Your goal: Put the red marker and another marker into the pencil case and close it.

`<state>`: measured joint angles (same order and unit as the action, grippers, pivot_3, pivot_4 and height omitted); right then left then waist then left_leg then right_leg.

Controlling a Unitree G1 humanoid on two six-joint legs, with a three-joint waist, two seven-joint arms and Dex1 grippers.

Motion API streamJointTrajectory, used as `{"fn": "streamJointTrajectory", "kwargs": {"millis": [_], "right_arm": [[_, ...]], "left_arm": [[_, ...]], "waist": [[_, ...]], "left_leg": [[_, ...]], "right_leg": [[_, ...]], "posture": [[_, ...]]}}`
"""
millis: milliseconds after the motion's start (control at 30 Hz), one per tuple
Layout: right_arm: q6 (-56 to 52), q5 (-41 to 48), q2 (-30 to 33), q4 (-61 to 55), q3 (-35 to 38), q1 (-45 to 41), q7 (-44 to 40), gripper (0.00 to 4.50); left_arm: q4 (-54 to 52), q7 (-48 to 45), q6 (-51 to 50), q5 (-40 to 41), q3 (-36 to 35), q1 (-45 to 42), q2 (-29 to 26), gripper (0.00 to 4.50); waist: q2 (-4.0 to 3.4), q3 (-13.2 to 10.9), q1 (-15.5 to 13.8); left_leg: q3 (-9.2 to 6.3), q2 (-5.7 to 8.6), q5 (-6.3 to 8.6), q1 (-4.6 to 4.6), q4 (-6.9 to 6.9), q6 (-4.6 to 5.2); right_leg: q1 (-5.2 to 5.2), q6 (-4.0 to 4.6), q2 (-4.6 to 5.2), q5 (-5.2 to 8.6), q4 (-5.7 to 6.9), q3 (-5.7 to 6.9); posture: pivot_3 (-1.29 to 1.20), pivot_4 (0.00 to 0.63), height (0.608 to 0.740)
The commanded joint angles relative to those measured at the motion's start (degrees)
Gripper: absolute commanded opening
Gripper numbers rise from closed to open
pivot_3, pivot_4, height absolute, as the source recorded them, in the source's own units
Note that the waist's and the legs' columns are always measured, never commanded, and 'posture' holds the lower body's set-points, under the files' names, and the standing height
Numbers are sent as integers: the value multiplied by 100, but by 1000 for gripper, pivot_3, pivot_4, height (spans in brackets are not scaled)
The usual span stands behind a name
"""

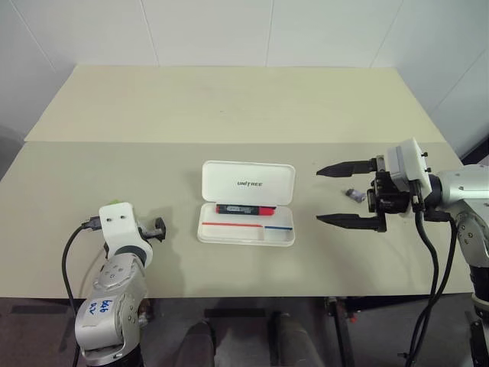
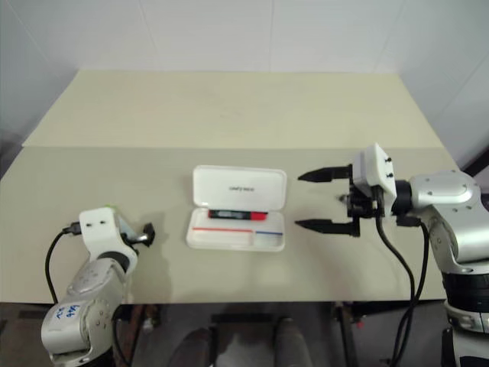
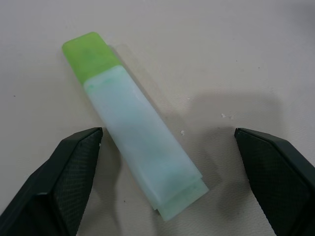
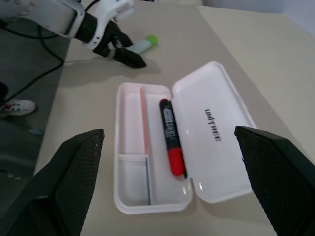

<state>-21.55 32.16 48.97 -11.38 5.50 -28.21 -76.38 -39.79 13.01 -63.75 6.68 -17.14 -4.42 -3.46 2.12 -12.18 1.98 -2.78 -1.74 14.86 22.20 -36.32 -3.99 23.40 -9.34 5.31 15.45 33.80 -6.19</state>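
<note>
The white pencil case (image 1: 248,180) lies open mid-table, its lid with the dark lettering folded back. The red marker (image 1: 244,209), black barrel and red cap, rests inside the tray along the hinge side. At the table's left, my left gripper (image 3: 167,135) is open low over the pale mint marker with a lime-green cap (image 3: 138,132). The marker lies flat on the table between the two fingers, nearer one of them and not gripped. To the right of the case my right gripper (image 1: 336,195) hovers open and empty, pointing toward the case.
A small grey-purple nub (image 1: 354,194) lies on the table by my right gripper. The cream table has a seam across it (image 1: 229,142) and a white wall behind. The front table edge runs just below the case.
</note>
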Motion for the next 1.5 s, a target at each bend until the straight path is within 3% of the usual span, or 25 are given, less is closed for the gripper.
{"fn": "streamJointTrajectory", "kwargs": {"millis": [33,167,467,700,867,1200,1500], "right_arm": [[-42,150,24,-217,59,-69,37,4481],[-46,168,13,-238,60,-87,74,4500],[-86,228,25,-297,46,-77,82,4500],[10,152,-15,-269,36,4,125,4500],[125,59,-68,-184,67,81,228,4500],[324,-38,-24,-131,299,305,571,4500],[415,-82,116,-284,747,736,967,4500]], "left_arm": [[37,107,-170,-186,-64,-68,22,4500],[-52,136,-212,-171,-240,-113,216,3583],[-11,91,-146,-252,-291,-205,159,461],[113,8,422,-131,-534,-429,234,377],[285,-374,1507,-1,-567,-601,34,377],[829,-2347,3583,675,-74,-762,-931,377],[1488,-4480,4256,1992,-43,-1049,-1893,377]], "waist": [[0,0,-5],[1,0,-13],[1,0,-13],[3,0,-26],[3,0,-38],[3,0,-36],[2,0,-24]], "left_leg": [[0,0,0,0,-1,0],[0,0,0,1,-6,0],[0,0,0,0,-6,0],[0,0,0,1,-7,0],[0,0,1,5,-5,-1],[2,-1,0,5,1,-1],[3,-1,0,3,6,-1]], "right_leg": [[0,4,0,2,0,0],[-2,7,0,2,0,0],[-1,7,0,2,0,-1],[-1,7,0,2,-1,0],[-1,4,1,0,-5,1],[-3,2,1,-3,-12,1],[-3,3,1,-2,-12,1]], "posture": [[0,150,740],[0,150,740],[0,150,740],[0,150,740],[0,150,740],[0,150,740],[0,150,740]]}}
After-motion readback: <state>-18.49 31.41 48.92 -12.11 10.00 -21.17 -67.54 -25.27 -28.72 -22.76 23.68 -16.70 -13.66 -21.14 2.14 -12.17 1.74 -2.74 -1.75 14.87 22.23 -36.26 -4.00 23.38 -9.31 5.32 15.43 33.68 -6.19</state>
